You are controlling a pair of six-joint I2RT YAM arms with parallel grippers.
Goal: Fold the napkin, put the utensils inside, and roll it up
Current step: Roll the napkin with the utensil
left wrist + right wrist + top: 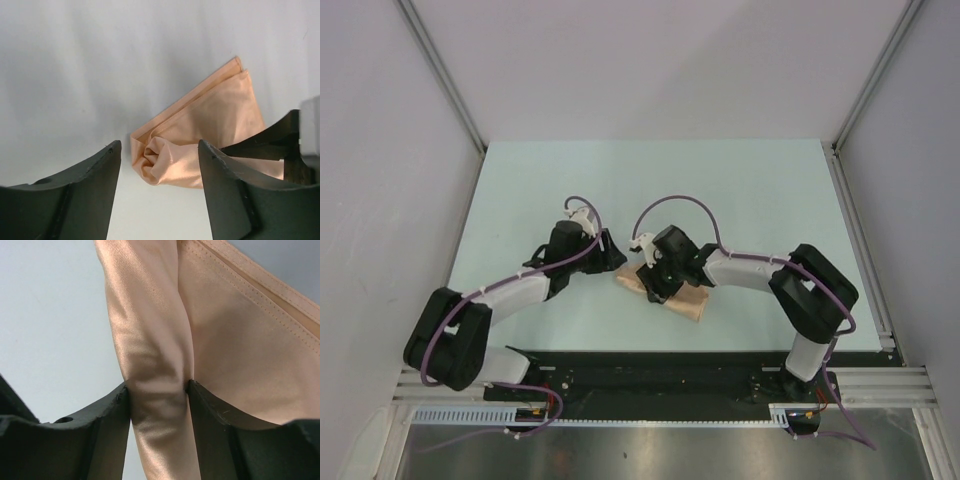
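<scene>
1. The napkin lies on the bench between the two arms, toward the near side. It is folded into a narrow, layered band with its hemmed edges stacked, and the end nearer the left arm is curled into a loose roll.
2. I can see no utensil anywhere. Whether one is tucked inside the cloth, I cannot tell.
3. On the right gripper the fingers are clenched on a rounded ridge of the satin, pressing it from both sides.
4. On the left gripper the fingers are released and spread with nothing between them, just short of the curled end.
5. To my eye the folding is done and the rolling only partly. Most of the band lies flat, so the roll needs finishing and tightening.
6. There is plenty of bare bench beyond the cloth and to either side, and the napkin sits well apart from the side rails. The tight spots are the two grippers close together over the cloth and the black base strip on the near side.
</scene>
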